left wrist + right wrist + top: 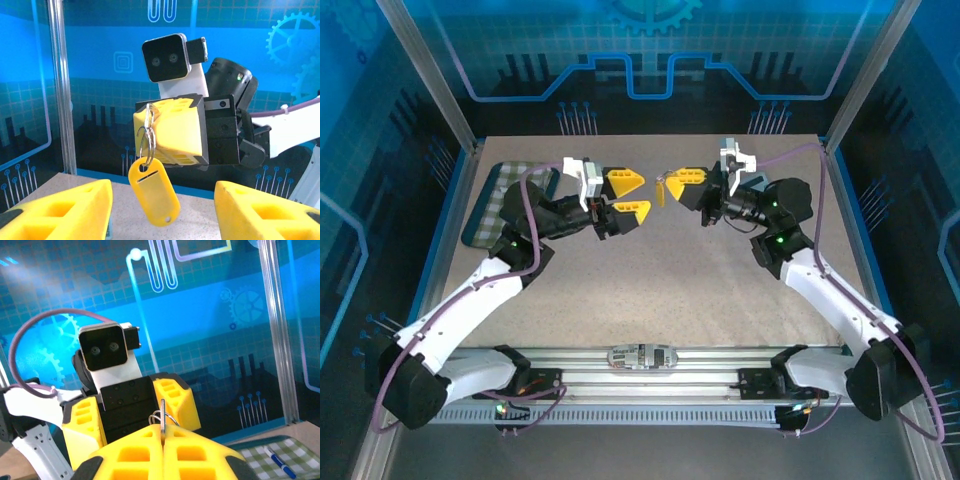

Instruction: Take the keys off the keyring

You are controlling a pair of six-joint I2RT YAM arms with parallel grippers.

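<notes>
1. Two grippers face each other tip to tip above the speckled beige tabletop [700, 290]. The left gripper [642, 194] stands wide, with nothing between its blocky yellow fingers [60, 212]. The right gripper [672, 178] is pressed closed.
2. From overhead, the yellow plastic keyring tag [661, 191] is only a small sliver hanging just below the right gripper's tips, in the gap between the two grippers and clear of the table. No key can be made out there.
3. The left wrist camera fills in that detail. Thin steel wire rings [145, 142] loop out of the seam of the closed right fingers. The tag dangles from the rings, tilted, with its slot uppermost. It hangs ahead of the open left fingers and midway between them, touching neither.
4. At that seam sits the small silver-grey metal key [148, 116], pinched between the right fingers. Its shape is hard to read from this side.
5. The right wrist camera shows the same clamp from behind. A narrow metal edge stands up from the line where its fingers meet, with wire loops beside it. The hanging tag is hidden here.
6. Beyond the left gripper, a green checked mat [485, 215] lies on the table. The right wrist view adds a blue-capped white pen [279, 462] lying on it.
</notes>
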